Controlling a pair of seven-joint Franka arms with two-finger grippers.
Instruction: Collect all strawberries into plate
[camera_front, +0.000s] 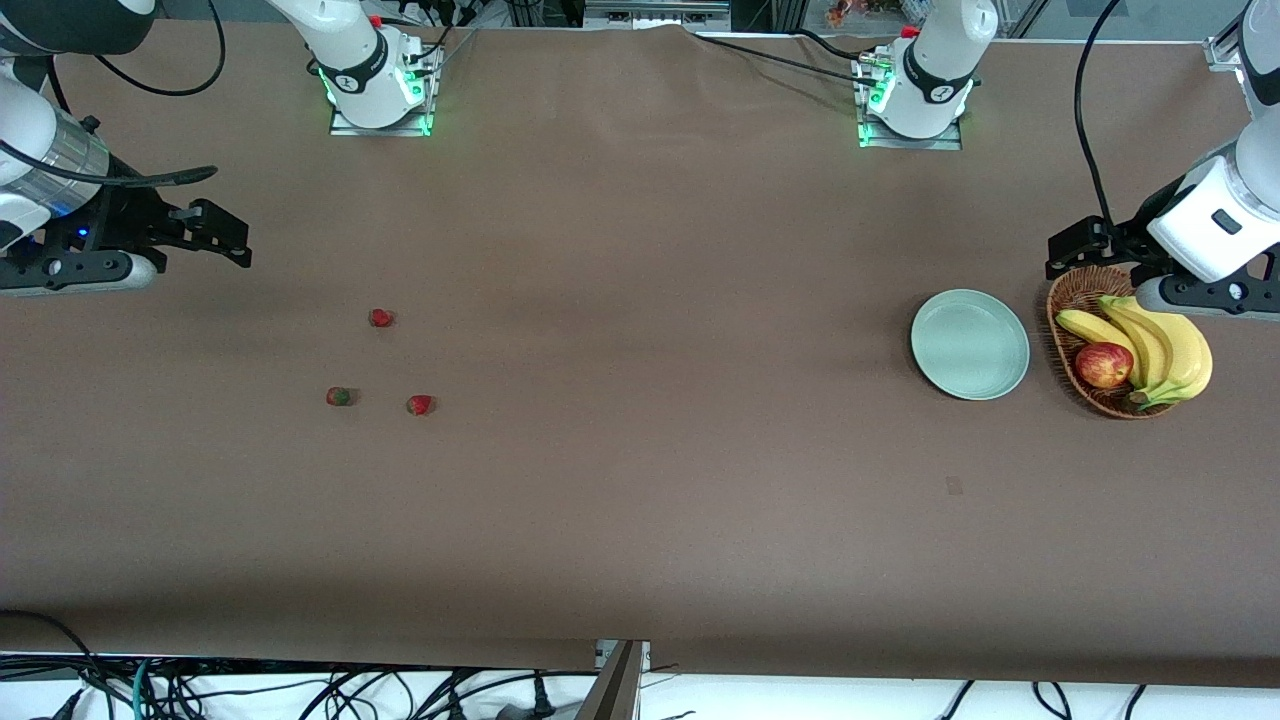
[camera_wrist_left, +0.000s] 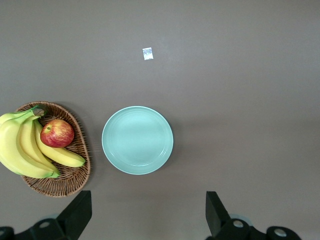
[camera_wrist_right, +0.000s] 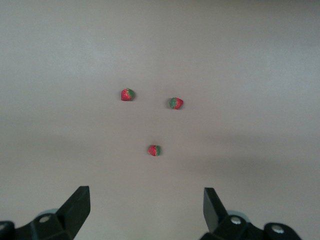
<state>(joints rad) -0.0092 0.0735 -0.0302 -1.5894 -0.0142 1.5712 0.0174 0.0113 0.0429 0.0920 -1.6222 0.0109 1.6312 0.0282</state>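
We see the three strawberries (camera_front: 380, 318) lying toward the right arm's end of the bench, so the right gripper (camera_wrist_right: 145, 205), jaws open, reaches them sooner, while the left gripper (camera_wrist_left: 148, 210), jaws also open, waits over the basket (camera_front: 1062, 300) just beside the plate (camera_front: 969, 344).

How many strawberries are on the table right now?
3, all on the bare table toward the right arm's end: one farthest from the front camera, two nearer. None is on the plate.

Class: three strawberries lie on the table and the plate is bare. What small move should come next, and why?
Probably lower the open right gripper toward the nearest strawberry: all three lie under its camera, at its end of the table, none yet in the plate. The left gripper waits, open, beside the plate.
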